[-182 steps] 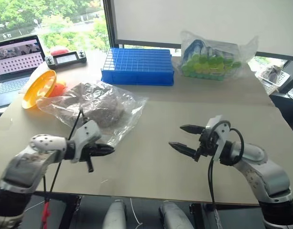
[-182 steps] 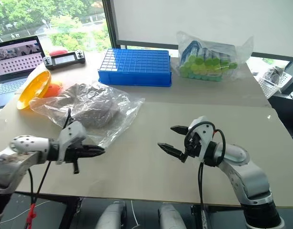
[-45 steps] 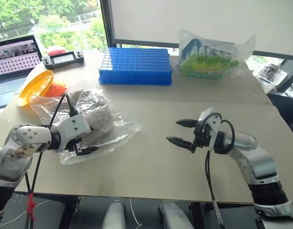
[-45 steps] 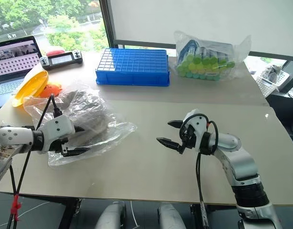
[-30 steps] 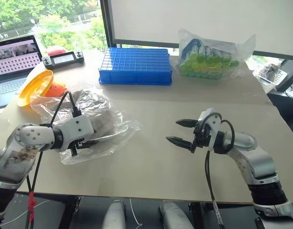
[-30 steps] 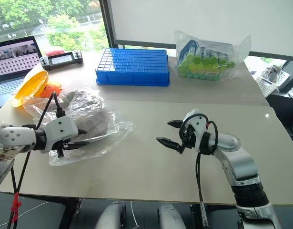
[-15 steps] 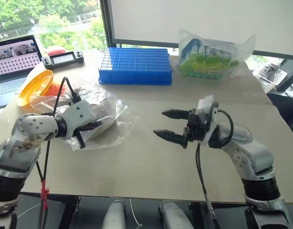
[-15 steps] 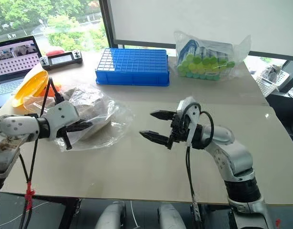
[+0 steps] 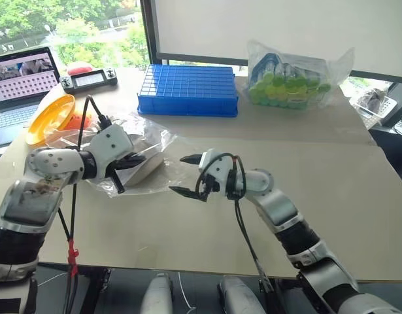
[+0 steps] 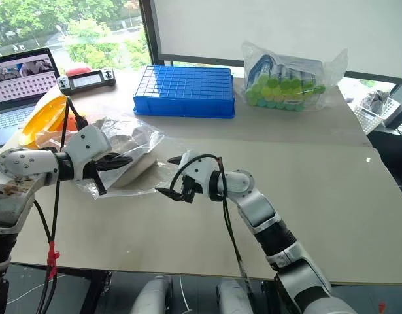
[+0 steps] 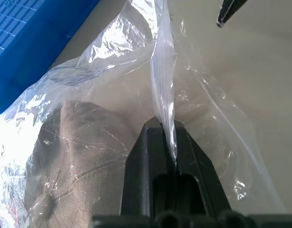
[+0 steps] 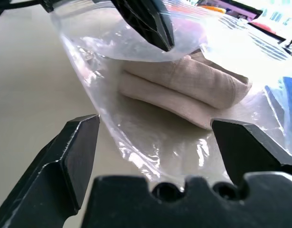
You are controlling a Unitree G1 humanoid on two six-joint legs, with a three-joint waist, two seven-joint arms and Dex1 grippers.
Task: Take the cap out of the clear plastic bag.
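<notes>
Plainly, left pincer pinches the clear plastic bag; right pincer gapes wide; no legible writing.

beige cap, clear plastic bag, blue crate

1. I see a wide beige table carrying everything.
2. The clear plastic bag rests on its left part, the cap inside it.
3. A yellow-orange plate stands tilted at the left edge.
4. A laptop sits at the far left corner.
5. A blue crate lies at the back.
6. A bag of green-topped items sits right of the crate.
</notes>
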